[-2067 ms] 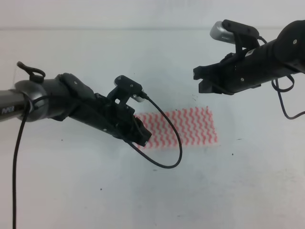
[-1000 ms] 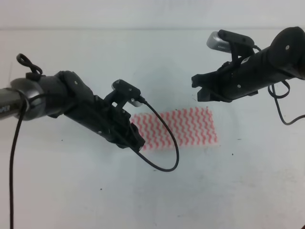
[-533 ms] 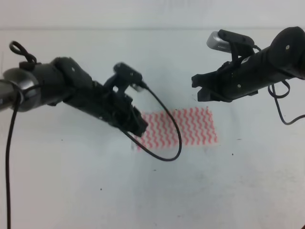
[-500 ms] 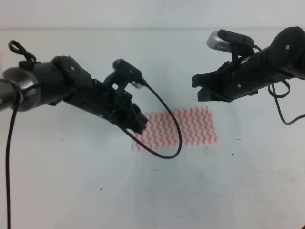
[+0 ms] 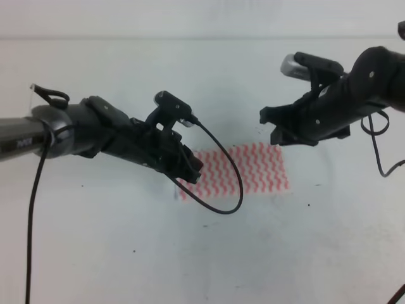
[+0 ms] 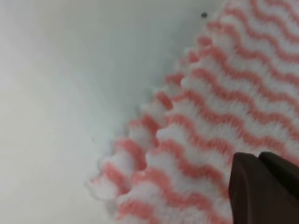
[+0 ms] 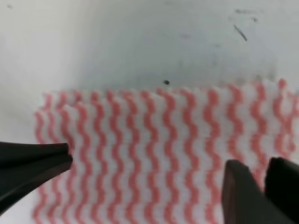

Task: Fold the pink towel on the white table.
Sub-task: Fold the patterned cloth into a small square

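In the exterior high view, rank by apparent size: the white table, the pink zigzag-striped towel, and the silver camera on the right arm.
1. White table, fills nearly the whole view.
2. Pink zigzag-striped towel.
3. Silver camera, smallest, though it sits nearer the lens.

From the exterior high view we look down and forward over the white table (image 5: 202, 253), far enough back to take in both arms at once, the left gripper (image 5: 192, 170) on the left side and the right gripper (image 5: 273, 126) on the right. Our left wrist camera sits just behind its claw and looks steeply down from very close, so the pink towel (image 6: 210, 116) is blurred, with one dark fingertip (image 6: 264, 186) at lower right. Our right wrist camera looks past its own fingers (image 7: 247, 196) from somewhat farther off. All three views share the towel; both wrist views show its scalloped edge against bare table.
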`<action>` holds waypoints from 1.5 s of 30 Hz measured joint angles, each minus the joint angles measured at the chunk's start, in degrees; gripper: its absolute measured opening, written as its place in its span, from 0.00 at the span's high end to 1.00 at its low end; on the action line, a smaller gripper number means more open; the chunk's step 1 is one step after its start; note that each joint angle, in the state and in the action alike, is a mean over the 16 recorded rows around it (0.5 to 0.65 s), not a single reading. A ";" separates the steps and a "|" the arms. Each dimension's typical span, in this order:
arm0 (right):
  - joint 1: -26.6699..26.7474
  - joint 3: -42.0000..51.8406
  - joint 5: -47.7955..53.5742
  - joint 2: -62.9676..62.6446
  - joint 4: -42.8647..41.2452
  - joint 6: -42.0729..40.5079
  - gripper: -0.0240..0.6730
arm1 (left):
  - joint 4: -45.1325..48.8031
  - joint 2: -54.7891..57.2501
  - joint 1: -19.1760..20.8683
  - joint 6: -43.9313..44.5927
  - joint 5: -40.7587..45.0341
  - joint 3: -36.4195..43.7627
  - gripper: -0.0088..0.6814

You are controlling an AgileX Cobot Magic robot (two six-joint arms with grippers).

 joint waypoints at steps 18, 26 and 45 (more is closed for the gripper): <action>0.00 -1.51 1.29 6.74 -5.39 4.21 0.56 | -1.45 1.85 0.00 1.89 0.53 -0.03 0.99; 0.00 -1.91 2.39 7.61 -7.57 4.29 0.55 | -1.46 1.85 0.00 1.94 0.63 -0.03 0.99; -0.06 -2.18 3.18 9.53 -5.23 4.29 0.58 | -1.47 1.86 0.00 2.06 0.78 -0.04 0.99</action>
